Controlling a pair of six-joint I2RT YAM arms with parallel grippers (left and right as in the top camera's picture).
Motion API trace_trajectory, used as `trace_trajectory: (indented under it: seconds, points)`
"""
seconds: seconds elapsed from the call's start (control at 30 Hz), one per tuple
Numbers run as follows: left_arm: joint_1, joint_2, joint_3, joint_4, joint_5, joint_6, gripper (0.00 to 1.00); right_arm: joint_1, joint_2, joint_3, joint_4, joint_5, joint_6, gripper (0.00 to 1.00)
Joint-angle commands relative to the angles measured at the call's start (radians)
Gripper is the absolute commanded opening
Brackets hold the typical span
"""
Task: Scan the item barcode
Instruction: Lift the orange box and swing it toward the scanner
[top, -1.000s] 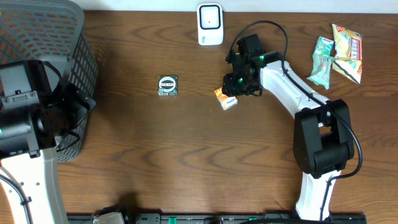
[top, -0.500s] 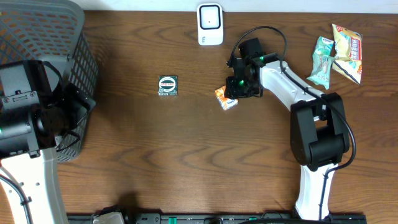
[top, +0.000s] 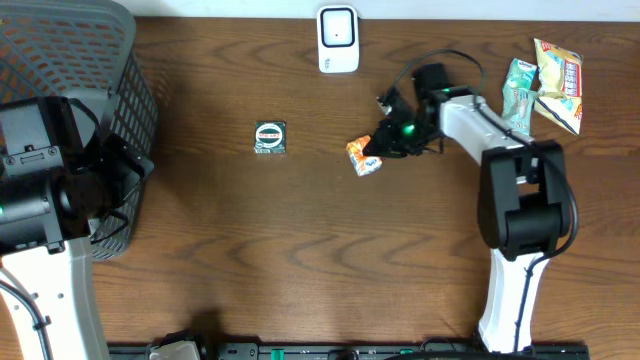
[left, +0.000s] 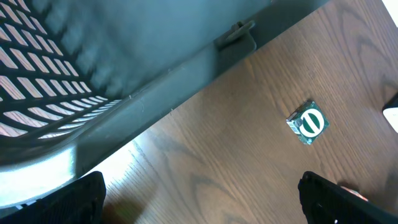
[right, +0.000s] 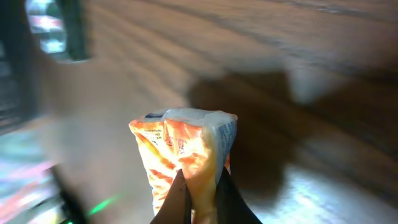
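**Right gripper pinches orange packet**

Your right gripper (right: 198, 198) is clamped on the crinkled orange-and-white snack packet (right: 185, 152), mid-table, near the scanner (top: 338, 38). A second ago its jaws stood apart over it. Your left gripper (left: 202, 196) gapes wide beside the basket (left: 93, 74).

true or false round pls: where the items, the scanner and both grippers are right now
1. The right gripper is shut on the orange packet. True.
2. The white scanner lies inside the basket. False: it sits on the table at the far edge, apart from the basket.
3. The green square packet lies on the table with no gripper touching it. True.
4. The left gripper is shut on the green square packet. False: it is open, holds nothing and sits beside the basket.
5. Two snack bags lie at the far right of the table. True.
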Motion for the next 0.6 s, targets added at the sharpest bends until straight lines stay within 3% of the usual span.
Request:
trace_trajectory:
  seconds: [0.0, 0.2, 0.57]
  points:
    - [0.005, -0.005, 0.011, -0.003, -0.006, -0.004, 0.98, -0.054, 0.005, -0.008, -0.049, -0.464, -0.265, 0.01]
    - [0.005, -0.005, 0.011, -0.003, -0.006, -0.004, 0.98, -0.095, 0.005, -0.008, -0.033, -0.732, -0.353, 0.01]
    - [0.005, -0.005, 0.011, -0.003, -0.006, -0.004, 0.98, -0.071, 0.005, -0.006, 0.037, -0.748, -0.204, 0.01]
